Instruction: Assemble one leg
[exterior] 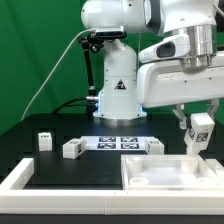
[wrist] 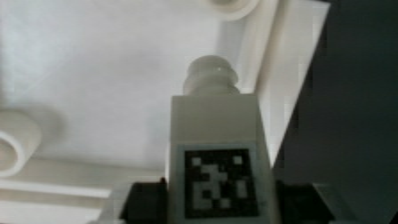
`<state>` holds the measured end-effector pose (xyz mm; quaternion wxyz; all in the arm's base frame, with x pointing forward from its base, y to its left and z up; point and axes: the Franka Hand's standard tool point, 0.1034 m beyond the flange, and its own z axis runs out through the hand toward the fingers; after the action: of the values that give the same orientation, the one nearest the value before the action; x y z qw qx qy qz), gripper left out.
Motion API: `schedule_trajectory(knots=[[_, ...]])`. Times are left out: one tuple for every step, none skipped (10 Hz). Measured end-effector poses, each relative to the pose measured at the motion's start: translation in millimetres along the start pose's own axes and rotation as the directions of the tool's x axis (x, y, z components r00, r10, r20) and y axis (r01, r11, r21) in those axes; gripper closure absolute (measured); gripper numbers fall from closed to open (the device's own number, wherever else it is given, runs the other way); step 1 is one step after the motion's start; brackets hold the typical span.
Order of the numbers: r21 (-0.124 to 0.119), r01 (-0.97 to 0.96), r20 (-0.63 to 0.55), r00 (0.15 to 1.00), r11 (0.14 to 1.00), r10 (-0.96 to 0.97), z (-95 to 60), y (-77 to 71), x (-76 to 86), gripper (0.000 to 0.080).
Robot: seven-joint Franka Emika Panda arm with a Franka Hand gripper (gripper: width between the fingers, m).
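My gripper [exterior: 200, 140] is shut on a leg [exterior: 201, 131], a stubby white post with a black-and-white tag on its side. It holds the leg upright just above the right far part of the large square white panel with a raised rim [exterior: 150, 180]. In the wrist view the leg [wrist: 221, 135] fills the middle, tag toward the camera, its threaded tip [wrist: 214, 72] pointing at the panel's rim [wrist: 267, 50]. Black fingers [wrist: 151, 200] press on both sides of the leg. Two more legs [exterior: 45, 140] [exterior: 73, 148] lie on the black table at the exterior view's left.
The marker board [exterior: 120, 143] lies flat behind the panel. A white L-shaped rail [exterior: 25, 180] borders the table's front left. The robot base [exterior: 117, 95] stands at the back. Round white bosses [wrist: 15, 140] show on the panel in the wrist view.
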<state>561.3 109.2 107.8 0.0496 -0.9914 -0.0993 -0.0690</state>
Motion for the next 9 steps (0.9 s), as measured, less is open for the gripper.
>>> schedule_trajectory(knots=[[-0.004,0.002,-0.025,1.000,1.000,-0.002,0.8,0.4,0.5,0.0509],[-0.004,0.002,-0.022,1.000,1.000,-0.002,1.3,0.5,-0.1,0.0509],[-0.014,0.024,-0.093,0.995,1.000,-0.025,0.8,2.4,6.7,0.0509],[-0.042,0.052,-0.197,0.979,0.998,-0.059,7.6,7.4,0.3,0.0509],[-0.042,0.062,-0.179,0.981,0.997,-0.069,11.1,8.7,-1.3,0.0509],[-0.043,0.076,-0.193,0.978,0.996,-0.083,7.4,9.5,14.9,0.0509],[-0.043,0.082,-0.208,0.974,0.996,-0.089,8.8,9.1,27.0,0.0509],[-0.044,0.082,-0.224,0.970,0.996,-0.089,11.2,10.8,37.8,0.0509],[-0.047,0.079,-0.243,0.966,0.996,-0.088,14.4,13.1,43.7,0.0509]])
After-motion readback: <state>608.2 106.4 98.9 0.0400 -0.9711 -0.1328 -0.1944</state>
